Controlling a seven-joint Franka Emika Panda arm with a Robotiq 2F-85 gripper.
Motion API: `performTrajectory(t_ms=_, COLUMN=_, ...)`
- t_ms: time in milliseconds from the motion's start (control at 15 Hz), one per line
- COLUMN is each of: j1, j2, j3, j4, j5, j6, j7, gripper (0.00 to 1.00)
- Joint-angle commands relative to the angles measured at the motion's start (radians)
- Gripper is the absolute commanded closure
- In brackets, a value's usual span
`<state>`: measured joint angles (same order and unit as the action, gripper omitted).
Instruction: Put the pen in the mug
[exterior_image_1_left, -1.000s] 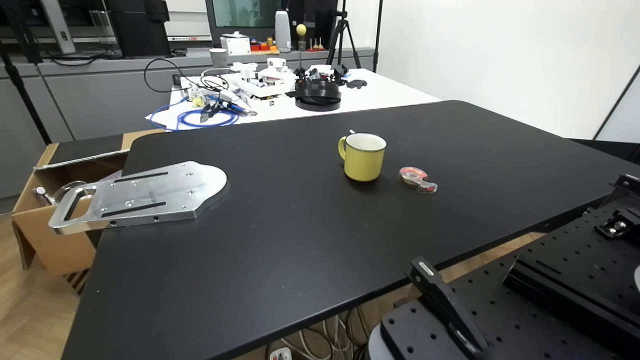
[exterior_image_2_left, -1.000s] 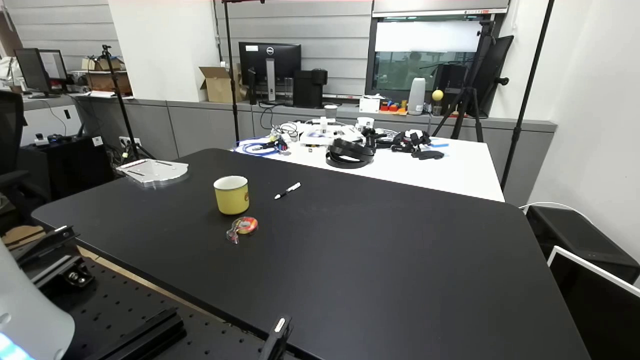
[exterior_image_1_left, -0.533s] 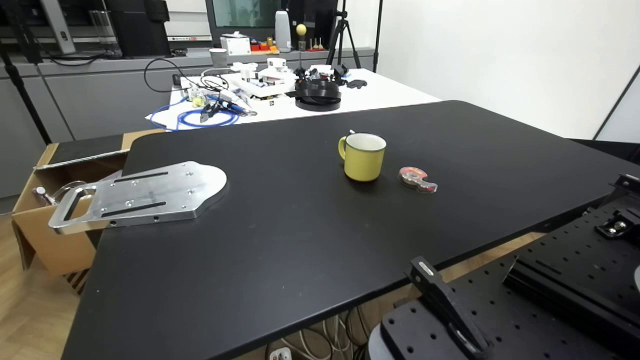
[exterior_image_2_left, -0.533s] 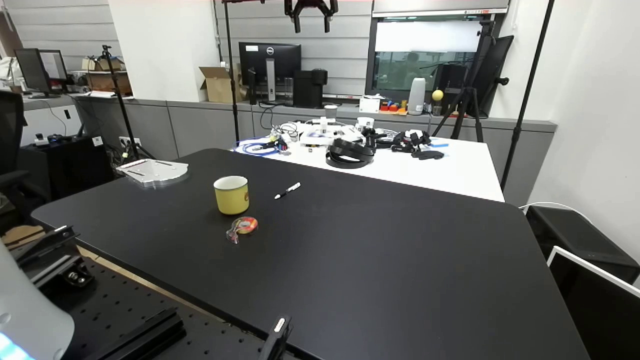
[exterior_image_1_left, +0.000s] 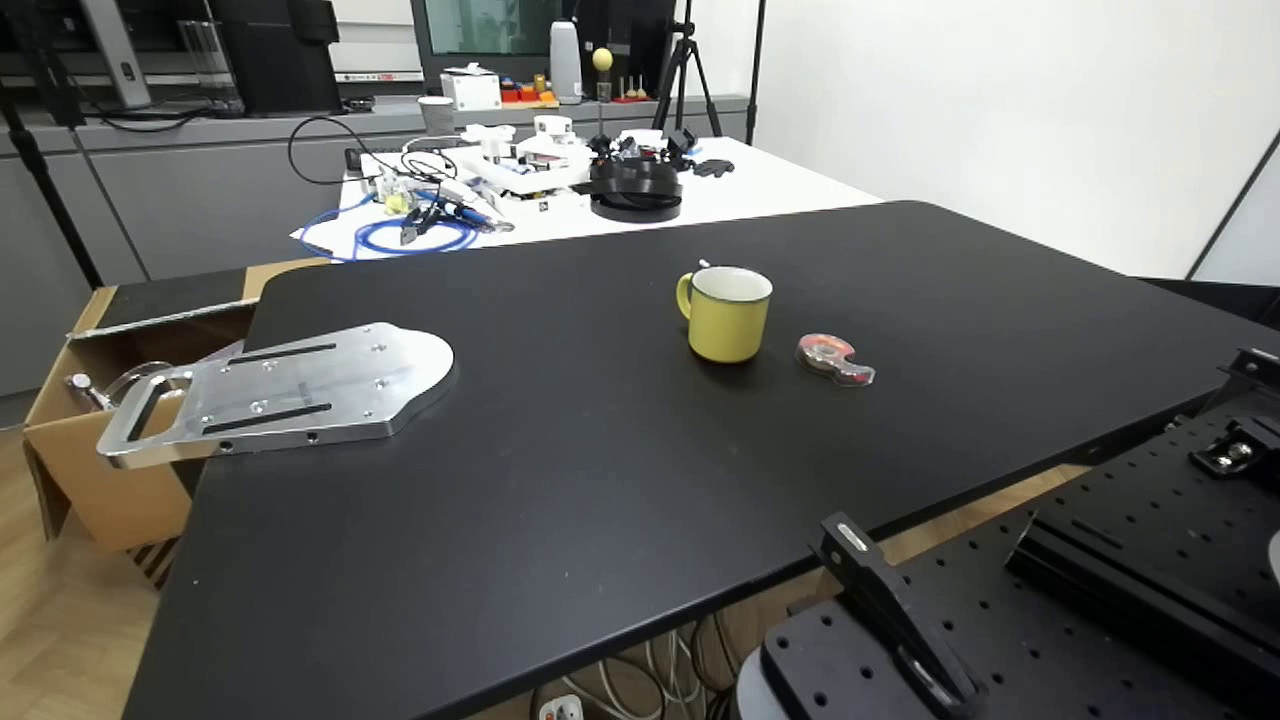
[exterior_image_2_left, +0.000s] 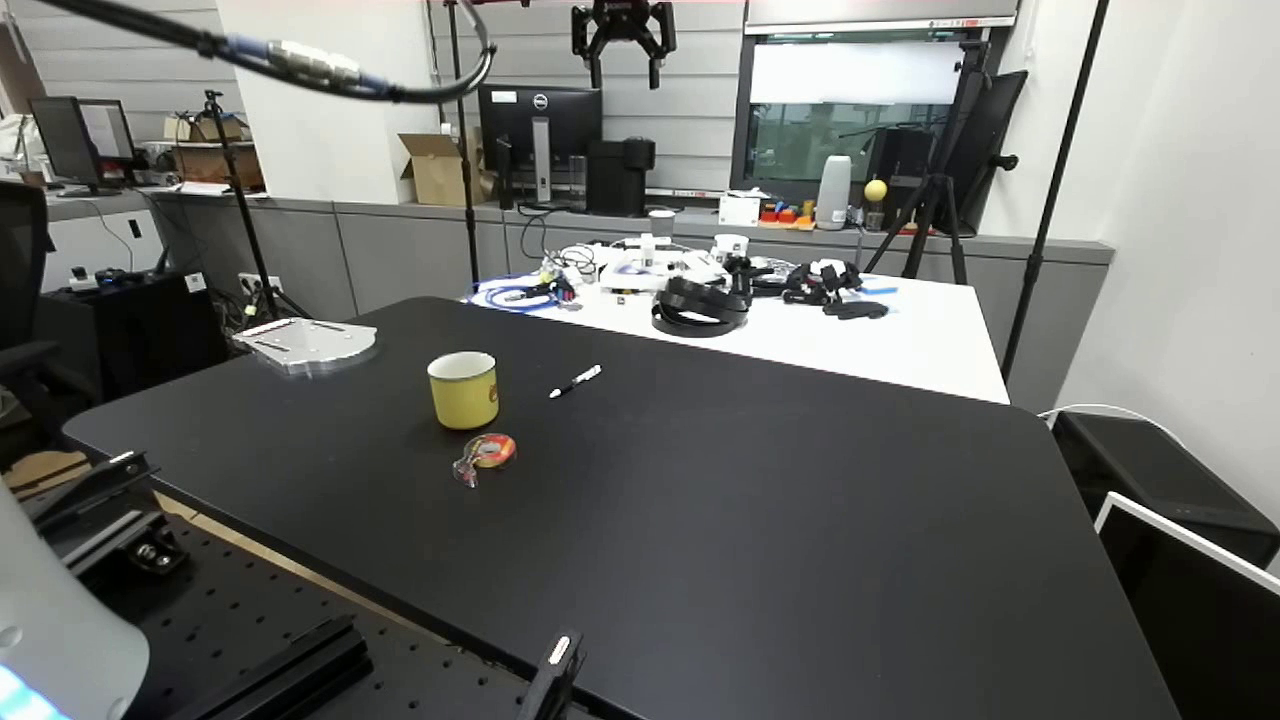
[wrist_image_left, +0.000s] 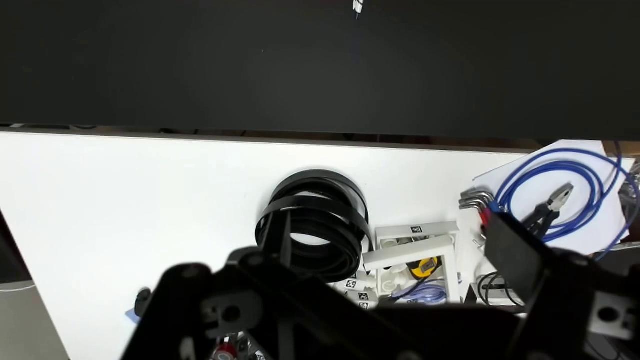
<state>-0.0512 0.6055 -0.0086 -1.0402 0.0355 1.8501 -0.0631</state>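
Observation:
The yellow-green mug (exterior_image_1_left: 728, 318) stands upright on the black table, and it also shows in an exterior view (exterior_image_2_left: 465, 395). The pen (exterior_image_2_left: 575, 382), white and black, lies on the table beside the mug. Mostly hidden behind the mug, only its white end (exterior_image_1_left: 704, 264) shows in an exterior view. One end of the pen (wrist_image_left: 358, 6) shows at the top edge of the wrist view. My gripper (exterior_image_2_left: 625, 75) is open and empty, high above the table. Its spread fingers (wrist_image_left: 390, 235) show in the wrist view over the white table. The mug is out of the wrist view.
A tape dispenser (exterior_image_2_left: 490, 452) lies near the mug. A metal plate (exterior_image_1_left: 300, 385) lies at the table's edge. The white table (wrist_image_left: 150, 200) behind holds black coiled bands (wrist_image_left: 315, 225), pliers and blue cable. A cable (exterior_image_2_left: 320, 68) hangs at the top of an exterior view.
My gripper has come into an exterior view from the top and moved lower, fingers apart. A hanging cable has appeared at upper left. The mug, pen and tape have not moved.

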Motion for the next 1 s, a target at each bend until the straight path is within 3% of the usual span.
performTrajectory(t_ms=0, j1=0.0, j2=0.0, j3=0.0, j4=0.001, j5=0.0, j6=-0.001, j7=0.0, gripper=0.0)
performTrajectory(t_ms=467, j1=0.014, j2=0.008, j3=-0.009, j4=-0.042, j5=-0.02, j6=0.005, j7=0.025, gripper=0.0)
performTrajectory(t_ms=933, j1=0.019, j2=-0.007, j3=-0.002, j4=-0.358, j5=-0.015, j6=0.145, j7=0.013, gripper=0.0)
